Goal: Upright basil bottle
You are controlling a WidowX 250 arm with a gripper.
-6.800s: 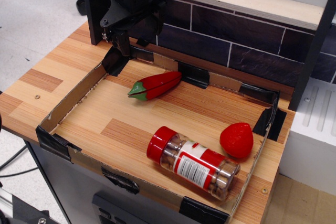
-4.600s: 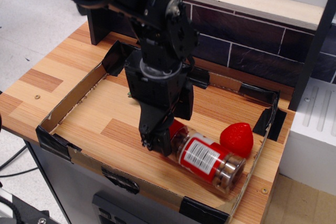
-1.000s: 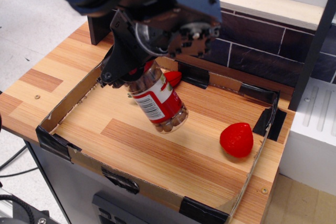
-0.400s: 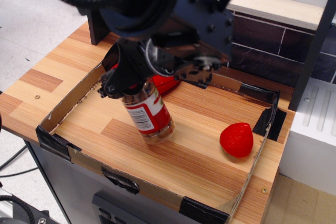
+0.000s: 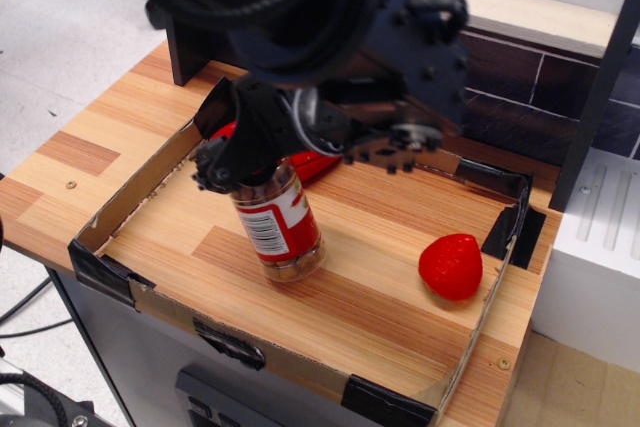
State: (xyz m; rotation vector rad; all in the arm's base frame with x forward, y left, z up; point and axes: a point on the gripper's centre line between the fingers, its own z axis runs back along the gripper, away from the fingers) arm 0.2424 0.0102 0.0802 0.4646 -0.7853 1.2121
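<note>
From the one view, my arm reaches in from the top left, bent over the left half of the cardboard tray [image 5: 128, 195], with the wrist pointing down. My gripper [image 5: 243, 157] is closed around the top of the basil bottle [image 5: 276, 225], and my bulk hides its cap. The bottle stands almost straight, leaning only slightly, with its clear bottom end on or just over the wooden tray floor; I cannot tell if it is touching. It sits in the left-centre of the tray, near the front wall. Behind it, part of the red toy pepper [image 5: 312, 164] shows under my wrist. The toy strawberry [image 5: 451, 266] lies well apart, near the right wall.

A moment ago the bottle tilted a little more and its base sat slightly farther right. A second ago I held it plainly slanted and raised over the tray. Earlier still it lay on its side at the front right, next to the strawberry, which has not moved.
</note>
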